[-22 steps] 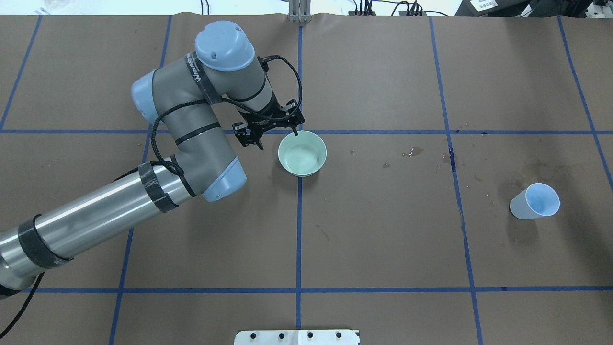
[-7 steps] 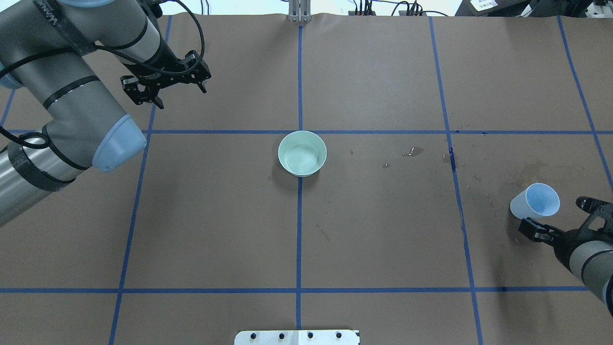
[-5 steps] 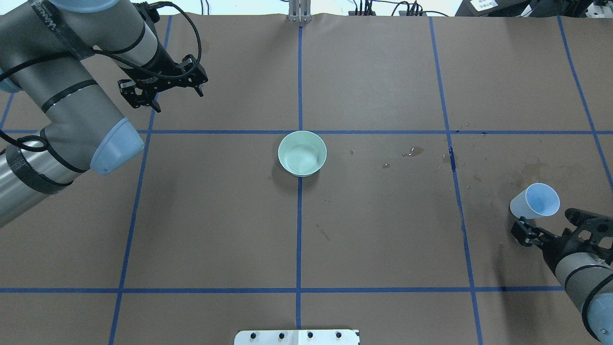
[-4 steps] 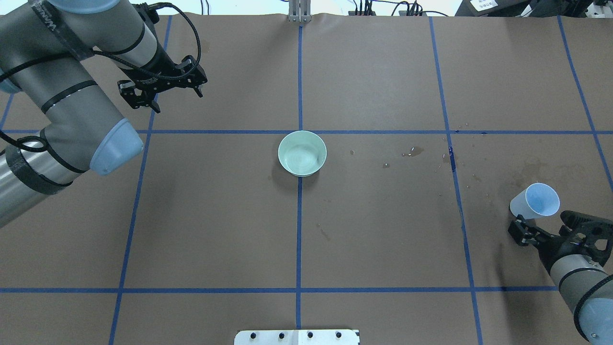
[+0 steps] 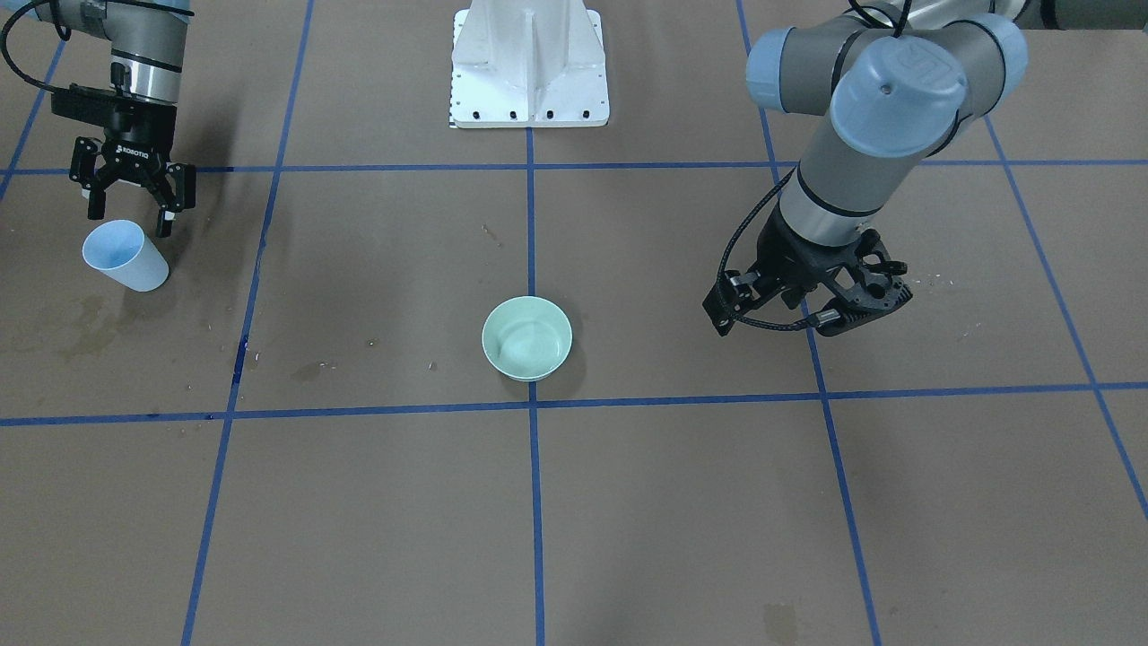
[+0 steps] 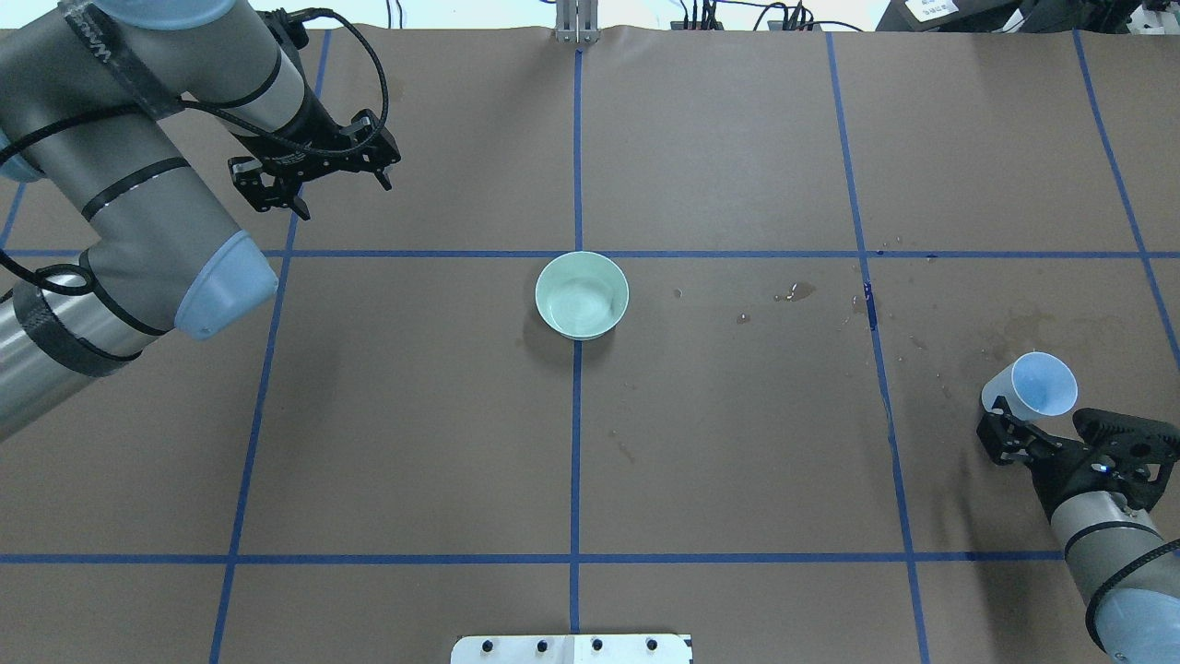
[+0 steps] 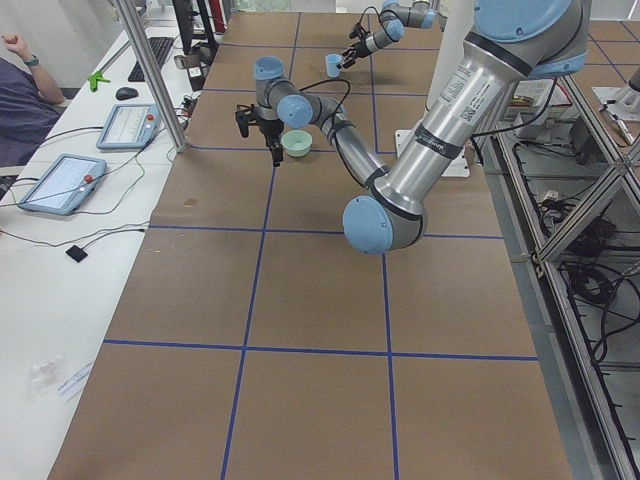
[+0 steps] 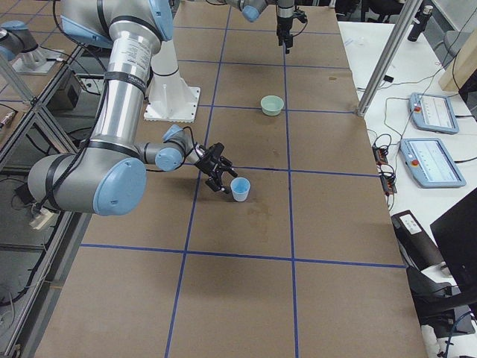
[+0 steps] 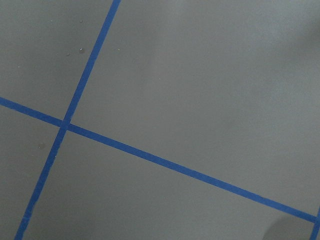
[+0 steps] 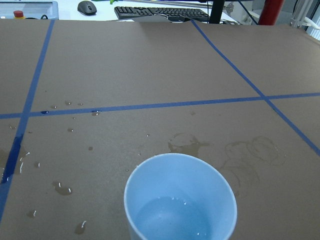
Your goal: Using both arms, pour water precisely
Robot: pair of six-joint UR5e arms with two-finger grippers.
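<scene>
I am holding my right jaws wide beside the thin, light cup (image 6: pixel 1032 389) of water (image 10: pixel 172 220), aiming gently mid-wall

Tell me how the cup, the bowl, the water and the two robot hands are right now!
blue cup: upright on the table, not held.
water: a little, lying in the bottom of the cup.
green bowl: upright, nothing touching it; cannot tell if water is in it.
right gripper: fingers open, right beside the cup, holding nothing.
left gripper: fingers open, empty, over bare table away from the bowl.
</scene>
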